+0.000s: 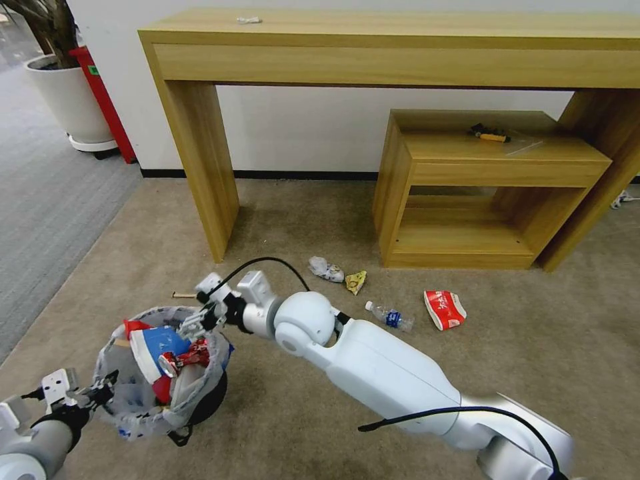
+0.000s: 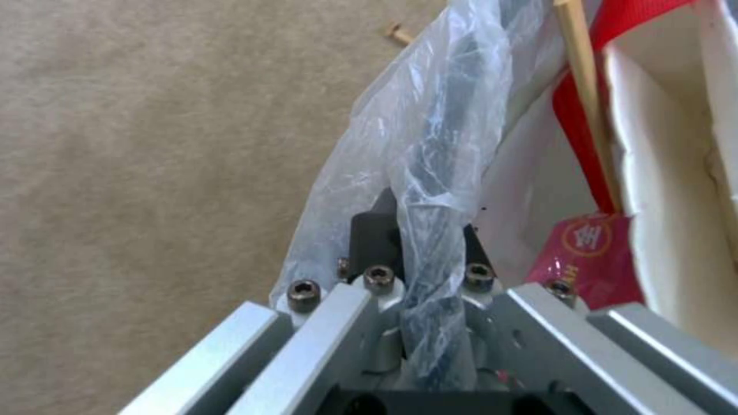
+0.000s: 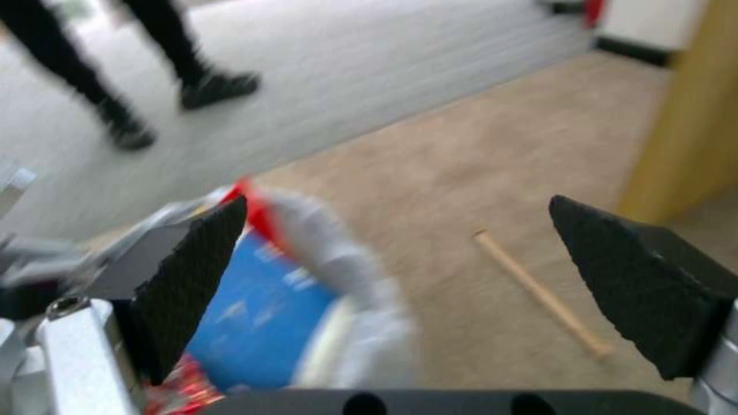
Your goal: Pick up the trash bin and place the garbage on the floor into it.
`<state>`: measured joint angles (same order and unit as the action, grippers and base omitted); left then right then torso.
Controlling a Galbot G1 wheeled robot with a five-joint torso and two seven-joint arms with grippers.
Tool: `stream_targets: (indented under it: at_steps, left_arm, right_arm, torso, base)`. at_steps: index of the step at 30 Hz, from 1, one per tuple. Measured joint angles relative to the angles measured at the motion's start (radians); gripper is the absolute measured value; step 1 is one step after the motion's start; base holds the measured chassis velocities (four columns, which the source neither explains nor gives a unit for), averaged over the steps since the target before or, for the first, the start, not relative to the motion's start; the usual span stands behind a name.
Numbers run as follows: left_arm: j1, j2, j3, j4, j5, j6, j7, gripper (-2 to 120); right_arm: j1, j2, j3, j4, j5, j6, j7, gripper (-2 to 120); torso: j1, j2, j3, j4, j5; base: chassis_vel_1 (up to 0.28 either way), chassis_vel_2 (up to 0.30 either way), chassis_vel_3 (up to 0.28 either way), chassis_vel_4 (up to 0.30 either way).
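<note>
The trash bin (image 1: 200, 400), black with a crinkled plastic liner, hangs just above the beige floor (image 1: 280, 413). My left gripper (image 1: 105, 390) is shut on its near rim; the left wrist view shows the liner and rim (image 2: 430, 190) pinched between the pads. A blue-white cup (image 1: 155, 345), a crushed red can (image 1: 185, 358) and a red wrapper (image 2: 588, 253) lie inside. My right gripper (image 1: 199, 321) hovers open over the far rim, holding nothing (image 3: 415, 288). A wooden stick (image 1: 181, 294) (image 3: 538, 291), tissue (image 1: 325, 269), yellow wrapper (image 1: 355, 281), clear bottle (image 1: 390, 317) and red-white carton (image 1: 445, 309) lie on the floor.
A long wooden console table (image 1: 200, 167) stands against the wall, with a low wooden shelf (image 1: 467, 193) under its right half. A white plant pot (image 1: 70, 100) and a tall red bin (image 1: 103, 100) stand at the back left on grey ribbed carpet (image 1: 47, 200).
</note>
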<state>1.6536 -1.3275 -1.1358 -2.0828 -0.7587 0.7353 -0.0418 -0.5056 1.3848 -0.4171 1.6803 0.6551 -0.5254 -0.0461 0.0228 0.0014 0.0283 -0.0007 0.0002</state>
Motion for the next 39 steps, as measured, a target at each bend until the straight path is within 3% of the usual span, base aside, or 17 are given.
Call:
stream_targets:
  at_steps: [6,8,13,15,27,39]
  left_arm:
    - [0.019,0.003,-0.039,0.031,0.039,0.000,0.078,0]
    - [0.022,0.003,-0.063,0.064,0.059,0.000,0.110,0]
    - [0.022,0.003,-0.088,0.084,0.080,0.000,0.146,0]
    - [0.026,0.003,-0.101,0.086,0.085,0.000,0.164,0]
    - [0.027,-0.001,-0.102,0.072,0.085,0.000,0.191,0]
    - [0.040,0.003,-0.100,0.057,0.087,0.000,0.191,0]
  right_arm:
    - [-0.079,-0.064,0.107,0.033,-0.035,0.068,0.019,100]
    - [-0.162,-0.121,0.177,0.060,-0.072,0.153,0.035,100]
    - [-0.294,-0.184,0.269,0.110,-0.096,0.209,0.062,100]
    - [-0.403,-0.212,0.356,0.123,-0.171,0.252,0.061,100]
    - [-0.807,-0.153,0.772,0.154,-0.416,0.438,-0.018,100]
    - [-0.857,-0.131,0.858,0.163,-0.395,0.480,-0.030,100]
  torso:
    - [0.000,0.000,0.000,-0.0003,0.0002]
    - [0.000,0.000,0.000,-0.0002,0.0001]
    - [0.000,0.000,0.000,0.0001,0.0001]
    - [0.000,0.000,0.000,-0.0003,0.0003]
    - [0.000,0.000,0.000,-0.0003,0.0002]
    - [0.000,0.000,0.000,0.0000,0.0000]
  base:
    - [0.000,0.000,0.000,0.000]
    - [0.000,0.000,0.000,0.000]
    - [0.000,0.000,0.000,0.000]
    - [0.000,0.000,0.000,0.000]
    - [0.000,0.000,0.000,0.000]
    - [0.000,0.000,0.000,0.000]
